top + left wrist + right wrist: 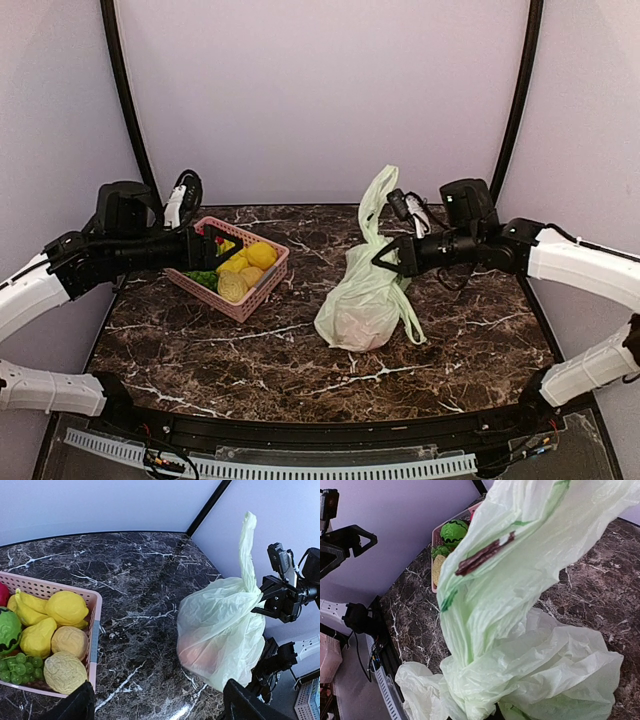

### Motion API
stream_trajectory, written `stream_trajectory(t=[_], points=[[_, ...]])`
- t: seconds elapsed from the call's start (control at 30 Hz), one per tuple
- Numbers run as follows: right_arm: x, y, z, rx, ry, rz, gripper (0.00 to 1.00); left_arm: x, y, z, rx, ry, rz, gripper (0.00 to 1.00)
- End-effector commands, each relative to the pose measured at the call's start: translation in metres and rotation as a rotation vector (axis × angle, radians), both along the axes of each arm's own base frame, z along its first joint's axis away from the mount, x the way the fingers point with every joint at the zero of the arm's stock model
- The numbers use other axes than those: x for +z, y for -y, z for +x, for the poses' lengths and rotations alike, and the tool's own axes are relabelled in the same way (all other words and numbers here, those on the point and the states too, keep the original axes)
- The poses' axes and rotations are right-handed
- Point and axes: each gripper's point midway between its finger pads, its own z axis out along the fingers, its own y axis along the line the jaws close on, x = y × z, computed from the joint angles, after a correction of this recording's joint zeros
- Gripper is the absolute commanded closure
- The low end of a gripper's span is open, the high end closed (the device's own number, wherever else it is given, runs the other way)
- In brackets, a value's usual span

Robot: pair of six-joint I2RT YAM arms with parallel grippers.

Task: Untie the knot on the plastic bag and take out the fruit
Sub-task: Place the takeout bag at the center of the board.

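Observation:
A pale green plastic bag (362, 300) sits on the dark marble table (200, 350), right of centre. One long handle (378, 190) stands up above it. My right gripper (386, 258) is shut on the bag's bunched neck, and the plastic (520, 630) fills the right wrist view and hides the fingers. Whether a knot is there cannot be told. A pinkish-orange fruit (200, 655) shows dimly through the plastic. My left gripper (220, 243) hangs open over the pink basket (245, 305), apart from the bag (220, 625). Its fingers (75, 705) are empty.
The pink basket (94, 630) at the left holds yellow bananas (27, 607), a lemon (67, 607), pale yellow textured balls (62, 672), green grapes (20, 665) and a green striped ball (9, 630). Black frame posts rise at the back corners.

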Motion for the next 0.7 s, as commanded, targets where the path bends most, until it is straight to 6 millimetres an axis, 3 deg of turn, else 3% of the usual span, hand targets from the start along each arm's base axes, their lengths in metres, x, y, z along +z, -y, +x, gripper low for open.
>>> stream_trajectory(t=[0.0, 0.13, 0.3, 0.43, 0.5, 0.57, 0.67], points=[[0.006, -0.034, 0.005, -0.007, 0.046, 0.024, 1.0, 0.018, 0.024, 0.004, 0.001, 0.059, -0.043, 0.12], [-0.017, -0.053, 0.006, -0.034, 0.021, -0.026, 1.0, 0.006, 0.041, 0.001, -0.023, 0.042, -0.058, 0.12], [-0.044, -0.058, 0.007, -0.07, -0.035, -0.036, 1.0, -0.007, 0.056, -0.002, -0.054, 0.022, -0.031, 0.12], [-0.062, -0.053, 0.006, -0.091, -0.069, -0.066, 0.69, -0.019, 0.058, -0.004, -0.05, 0.021, -0.007, 0.11], [-0.064, -0.047, 0.006, -0.114, -0.069, -0.078, 0.44, -0.029, 0.049, -0.001, -0.013, 0.03, 0.037, 0.11], [-0.057, -0.04, 0.005, -0.133, -0.056, -0.083, 0.29, -0.038, 0.038, 0.0, 0.026, 0.029, 0.081, 0.11], [-0.038, -0.022, 0.004, -0.188, -0.012, -0.091, 0.15, -0.036, 0.031, -0.003, 0.04, 0.039, 0.071, 0.11]])
